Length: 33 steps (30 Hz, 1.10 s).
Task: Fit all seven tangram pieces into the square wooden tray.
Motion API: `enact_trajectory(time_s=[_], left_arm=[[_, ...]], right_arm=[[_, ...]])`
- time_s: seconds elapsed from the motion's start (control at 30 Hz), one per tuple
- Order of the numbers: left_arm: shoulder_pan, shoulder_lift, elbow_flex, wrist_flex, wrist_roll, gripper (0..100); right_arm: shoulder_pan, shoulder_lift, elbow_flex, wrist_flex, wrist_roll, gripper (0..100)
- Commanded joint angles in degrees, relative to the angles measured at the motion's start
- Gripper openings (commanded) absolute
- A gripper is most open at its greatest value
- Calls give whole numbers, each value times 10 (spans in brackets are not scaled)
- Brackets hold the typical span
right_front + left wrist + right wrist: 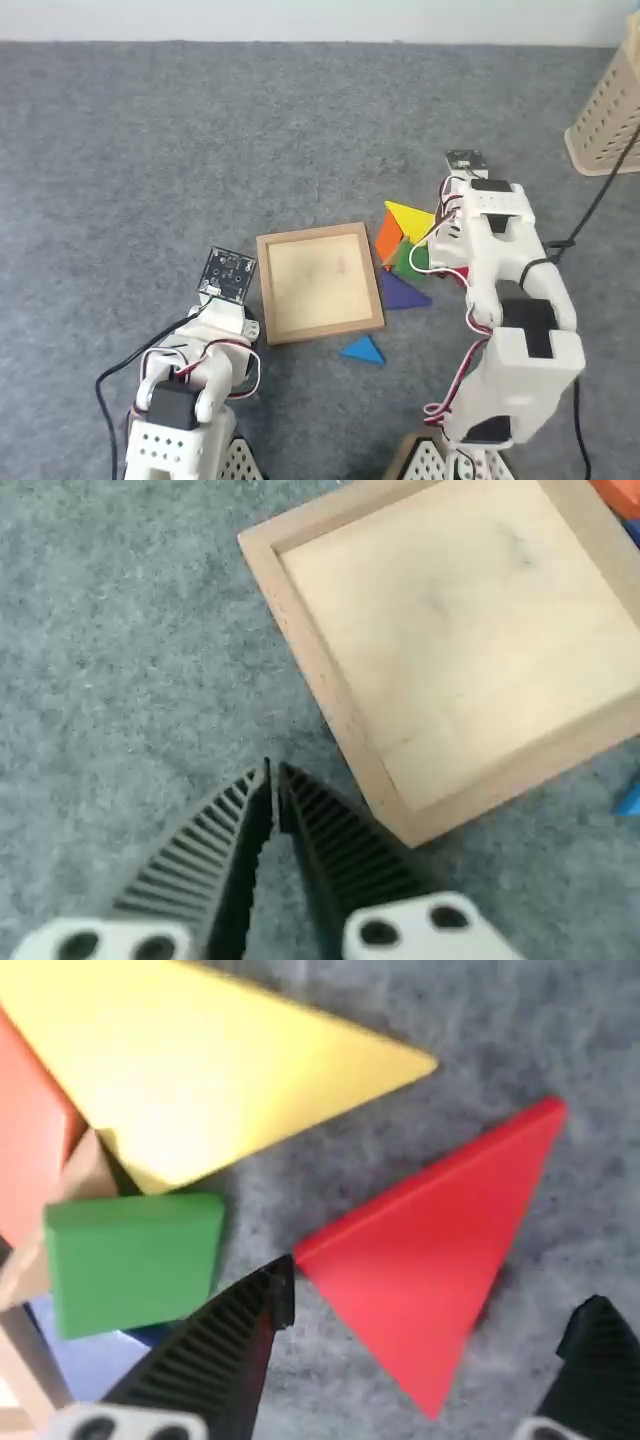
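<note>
Right claw [437,1298], released and straddling the red triangle [425,1245], risks closing on slanted edges and squeezing it out sideways.

1. The gripper [440,1298] has its fingers [230,1345] spread, 1 on each side of the red triangle [430,1250] on the table [520,1020].
2. The yellow triangle [200,1070] lies near, apart.
3. The green piece [130,1260] sits just beside the yellow triangle.

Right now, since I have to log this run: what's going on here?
Nothing is in the wooden tray yet. The right gripper hangs open over the red triangle, among the loose pieces clustered on the carpet beside the tray. The left gripper is shut and empty, above the carpet near a tray corner. A blue triangle lies apart from the cluster.
</note>
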<state>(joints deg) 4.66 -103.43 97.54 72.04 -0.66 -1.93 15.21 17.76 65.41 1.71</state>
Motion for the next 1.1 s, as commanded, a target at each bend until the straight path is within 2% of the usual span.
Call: enact_trajectory(time_s=[0.0,0.2,0.63,0.7,0.87,1.07], left_arm=[[-2,-11,-10,4,4,12],[-2,-11,-10,4,4,12],[-2,-11,-10,4,4,12],[-2,-11,-10,4,4,12],[-2,-11,-10,4,4,12],[-2,-11,-10,4,4,12]], right_arm=[[-6,-9,-43,0,-40,407],[-6,-6,-48,0,-113,407],[-7,44,-53,-7,-86,405],[-6,50,-61,-2,-86,374],[-4,50,-61,-7,-89,221],[-3,45,-62,-2,-89,191]])
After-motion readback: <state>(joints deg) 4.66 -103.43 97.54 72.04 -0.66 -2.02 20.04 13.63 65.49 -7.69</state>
